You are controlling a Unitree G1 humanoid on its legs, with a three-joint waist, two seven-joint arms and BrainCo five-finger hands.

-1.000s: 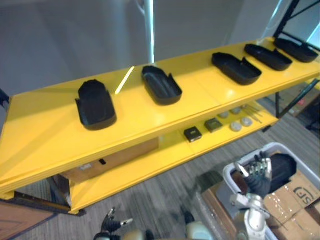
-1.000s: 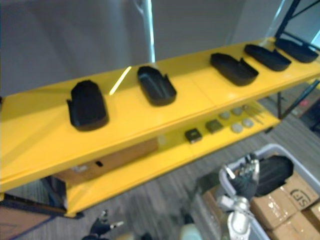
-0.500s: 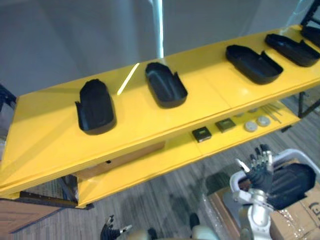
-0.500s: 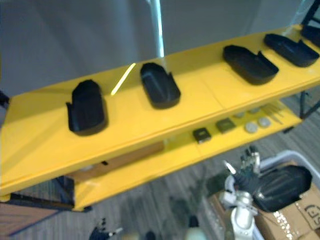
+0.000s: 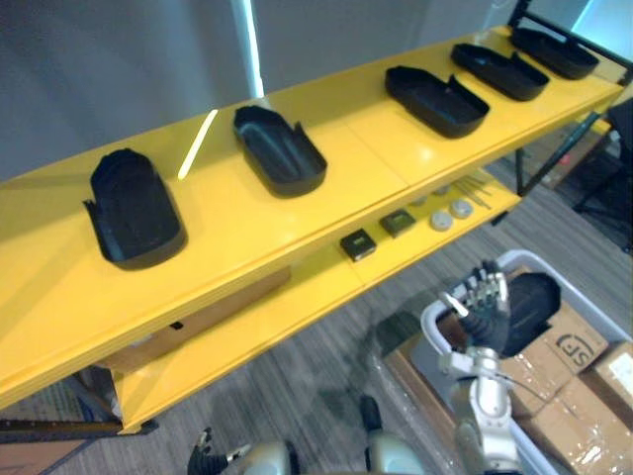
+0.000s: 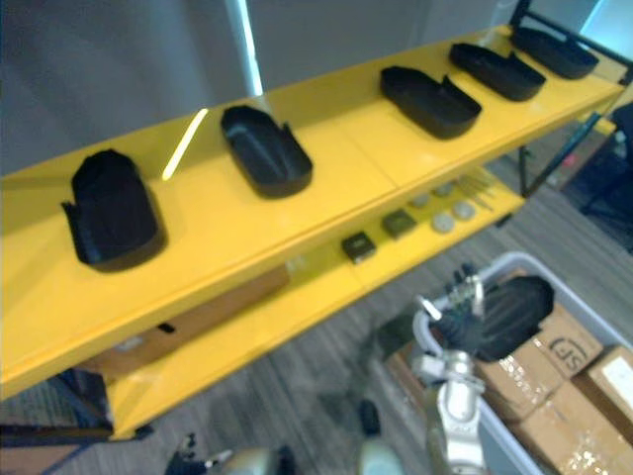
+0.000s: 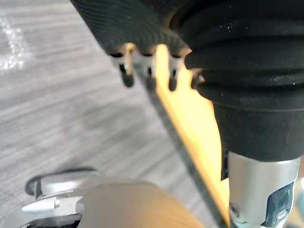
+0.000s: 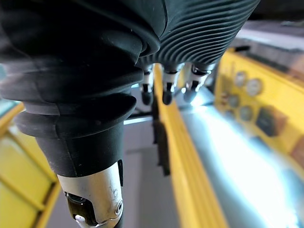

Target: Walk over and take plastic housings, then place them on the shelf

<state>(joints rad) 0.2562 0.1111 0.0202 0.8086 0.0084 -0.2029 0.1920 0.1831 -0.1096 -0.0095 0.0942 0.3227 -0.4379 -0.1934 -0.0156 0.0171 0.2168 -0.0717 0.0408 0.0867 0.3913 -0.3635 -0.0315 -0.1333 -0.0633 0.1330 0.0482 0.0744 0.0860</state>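
Observation:
Several black plastic housings lie in a row on the yellow shelf's top board [image 5: 376, 163]: one at the left [image 5: 134, 208], one beside it [image 5: 280, 150], others towards the right end [image 5: 435, 99]. Another black housing [image 5: 532, 302] lies in a pale bin [image 5: 522, 263] on the floor at the lower right. My right hand [image 5: 483, 315] is raised at the bin's near rim, just in front of that housing, fingers straight and open, holding nothing. My left hand [image 5: 206, 461] hangs low at the bottom edge, open and empty, above grey floor beside the shelf's yellow edge [image 7: 190, 123].
The lower yellow board carries small dark square parts [image 5: 357, 244] and round metal discs [image 5: 442, 220]. A cardboard box [image 5: 198, 322] sits under the shelf at the left. Wrapped cardboard boxes [image 5: 584, 351] lie in the bin. Grey carpet floor [image 5: 307, 396] lies between me and the shelf.
The whole picture has swung about as the camera moved. My right hand stays raised in front of the bin's housing, fingers still straight; the left hand stays low.

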